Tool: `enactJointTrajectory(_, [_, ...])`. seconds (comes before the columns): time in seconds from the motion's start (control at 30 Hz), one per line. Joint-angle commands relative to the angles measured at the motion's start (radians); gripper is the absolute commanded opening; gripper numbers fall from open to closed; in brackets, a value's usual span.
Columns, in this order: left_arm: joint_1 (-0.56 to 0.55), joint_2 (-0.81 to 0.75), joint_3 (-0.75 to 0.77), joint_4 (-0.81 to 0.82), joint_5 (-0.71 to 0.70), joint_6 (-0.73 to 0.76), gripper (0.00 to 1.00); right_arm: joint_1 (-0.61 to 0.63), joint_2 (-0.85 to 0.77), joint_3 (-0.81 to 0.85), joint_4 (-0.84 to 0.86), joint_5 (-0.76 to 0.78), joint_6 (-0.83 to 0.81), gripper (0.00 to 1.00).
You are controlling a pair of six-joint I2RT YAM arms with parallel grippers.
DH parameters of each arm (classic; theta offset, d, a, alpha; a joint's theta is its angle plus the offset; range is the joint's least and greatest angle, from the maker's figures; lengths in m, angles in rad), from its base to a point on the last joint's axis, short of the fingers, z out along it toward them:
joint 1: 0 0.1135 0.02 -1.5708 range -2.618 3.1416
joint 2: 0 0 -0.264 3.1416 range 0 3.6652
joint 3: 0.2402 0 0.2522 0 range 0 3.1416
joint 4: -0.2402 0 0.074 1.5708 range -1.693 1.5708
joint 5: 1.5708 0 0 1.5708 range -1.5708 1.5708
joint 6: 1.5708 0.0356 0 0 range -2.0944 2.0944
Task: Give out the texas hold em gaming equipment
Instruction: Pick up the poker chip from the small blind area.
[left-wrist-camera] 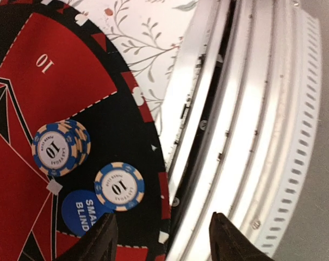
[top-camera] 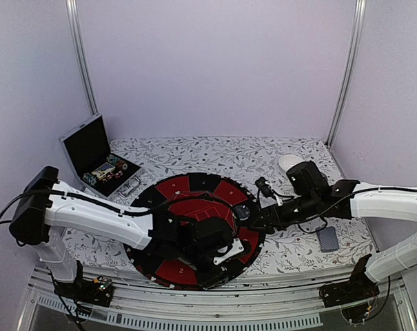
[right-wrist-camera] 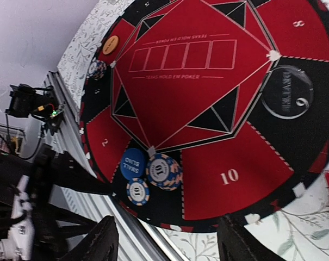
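the step in hand looks like setting out chips at the seat on the near rim of the poker mat, in the black wedge beside the red "10" field. to do it well, i would lift the left gripper straight up off the mat, so neither finger clips the single chip or nudges the chip stack just inward of it. both belong inside that wedge, beside the small blind button, whose edge the single chip appears to overlap.

the left gripper hangs over the mat's near rim, just outward of the single chip, jaws partly apart with nothing between them. the right gripper hovers at the mat's right side, jaws likewise apart and empty. the deck of cards lies off the mat, to its right.
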Motion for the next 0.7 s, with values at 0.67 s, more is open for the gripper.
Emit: enactJointTrajectory(0.67, [0.045,0.169,0.042,-0.006,-0.054,-0.06,0.54,0.057,0.194,-0.142,0.322,-0.188,0.205,0.41])
